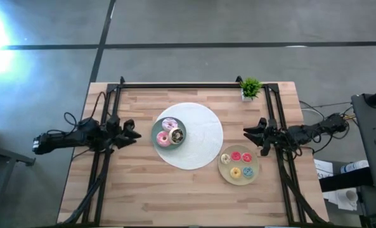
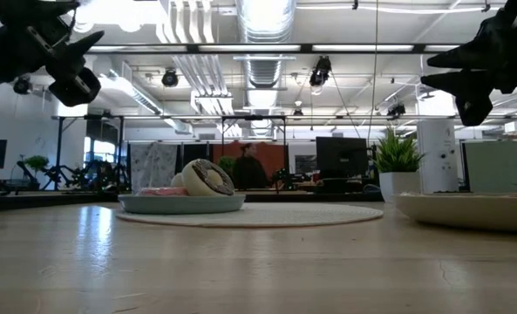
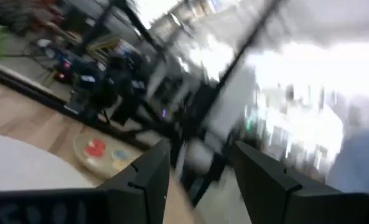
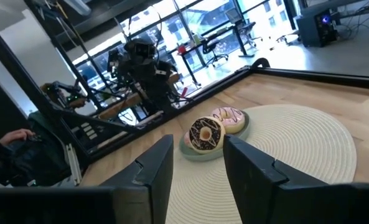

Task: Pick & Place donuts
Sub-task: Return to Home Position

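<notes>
Desk [image 1: 175, 202] front strip open, passable. Centre taken by round mat [image 1: 203, 136] carrying teal plate [image 1: 155, 133] with donuts [image 1: 164, 138]; beige plate [image 1: 222, 168] right; plant [image 1: 250, 87] far corner.

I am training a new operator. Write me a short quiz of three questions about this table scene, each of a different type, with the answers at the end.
1. Multiple choice: how many donuts lie on the beige plate? A) two B) five C) six
2. True or false: the left claw and the right claw are both open and hold nothing.
3. Short answer: which plate carries the chocolate donut?

Key: 1) B. 2) True. 3) The teal plate.
</notes>
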### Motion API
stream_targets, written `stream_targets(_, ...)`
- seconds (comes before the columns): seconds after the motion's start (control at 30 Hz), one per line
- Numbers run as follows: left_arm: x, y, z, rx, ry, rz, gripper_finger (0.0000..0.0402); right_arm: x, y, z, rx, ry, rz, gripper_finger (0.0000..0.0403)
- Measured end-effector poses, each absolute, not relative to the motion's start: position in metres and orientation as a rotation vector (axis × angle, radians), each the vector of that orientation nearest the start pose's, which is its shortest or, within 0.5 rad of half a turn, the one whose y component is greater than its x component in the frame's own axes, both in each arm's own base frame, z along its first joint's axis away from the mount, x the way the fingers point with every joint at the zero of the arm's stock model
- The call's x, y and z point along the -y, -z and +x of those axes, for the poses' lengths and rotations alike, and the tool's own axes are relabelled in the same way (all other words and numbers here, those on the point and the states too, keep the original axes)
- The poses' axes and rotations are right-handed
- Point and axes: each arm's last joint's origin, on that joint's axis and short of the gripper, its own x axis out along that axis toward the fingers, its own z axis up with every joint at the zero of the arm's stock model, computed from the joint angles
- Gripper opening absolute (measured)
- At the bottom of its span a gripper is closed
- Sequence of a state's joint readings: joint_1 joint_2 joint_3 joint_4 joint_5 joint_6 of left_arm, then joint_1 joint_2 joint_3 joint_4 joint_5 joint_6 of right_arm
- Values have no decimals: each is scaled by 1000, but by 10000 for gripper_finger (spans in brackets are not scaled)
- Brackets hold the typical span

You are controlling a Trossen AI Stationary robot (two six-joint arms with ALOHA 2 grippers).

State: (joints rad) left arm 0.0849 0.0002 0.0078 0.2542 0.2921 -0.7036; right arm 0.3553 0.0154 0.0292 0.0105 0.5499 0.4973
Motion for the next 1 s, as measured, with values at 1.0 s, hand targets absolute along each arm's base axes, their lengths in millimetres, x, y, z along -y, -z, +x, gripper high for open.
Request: stream_targets(1.0, 2, -169, 100, -13, 249, -263, 149, -18, -173, 92, 67, 186, 505, 130)
